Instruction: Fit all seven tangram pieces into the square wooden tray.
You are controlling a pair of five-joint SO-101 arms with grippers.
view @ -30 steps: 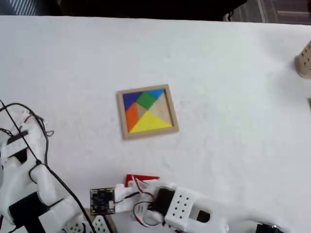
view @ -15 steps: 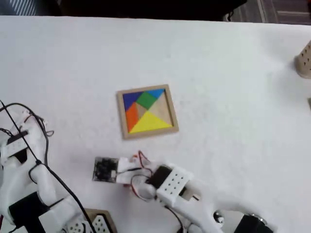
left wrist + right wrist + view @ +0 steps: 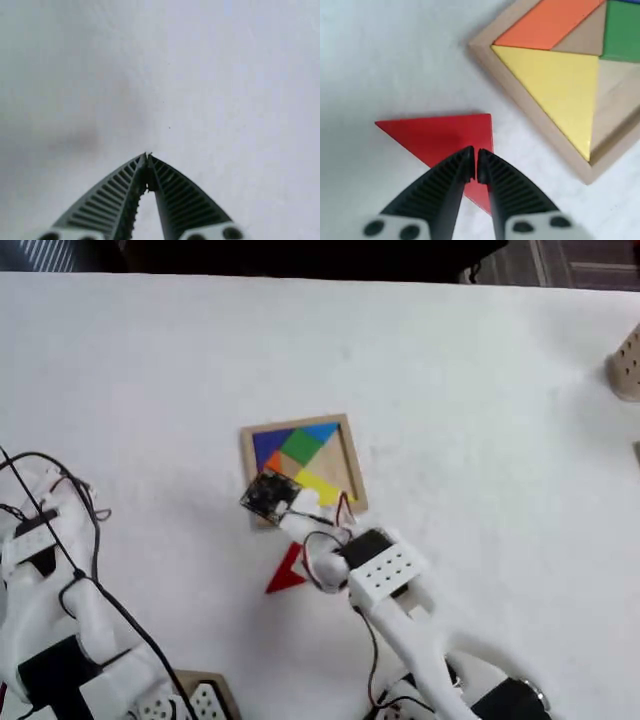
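Note:
The square wooden tray [image 3: 352, 455] lies mid-table, holding blue [image 3: 268, 445], green [image 3: 300, 445] and yellow [image 3: 322, 486] pieces. The right wrist view also shows an orange piece [image 3: 550, 22] beside the yellow triangle [image 3: 560, 85], and bare wood [image 3: 617, 100] next to them. A red triangle [image 3: 288, 571] lies flat on the table just in front of the tray. My right gripper [image 3: 474, 161] is shut, its tips resting over the red triangle [image 3: 445, 135]. The right arm [image 3: 385, 575] covers the tray's near left corner. My left gripper [image 3: 146, 158] is shut over bare table.
The left arm [image 3: 40, 630] with its cables sits at the table's near left corner. A pale perforated object [image 3: 626, 365] stands at the far right edge. White tabletop lies open around the tray on its far, left and right sides.
The right arm has swung from the table's front edge up to the tray. The red triangle has slid with it toward the tray. The left arm has kept still.

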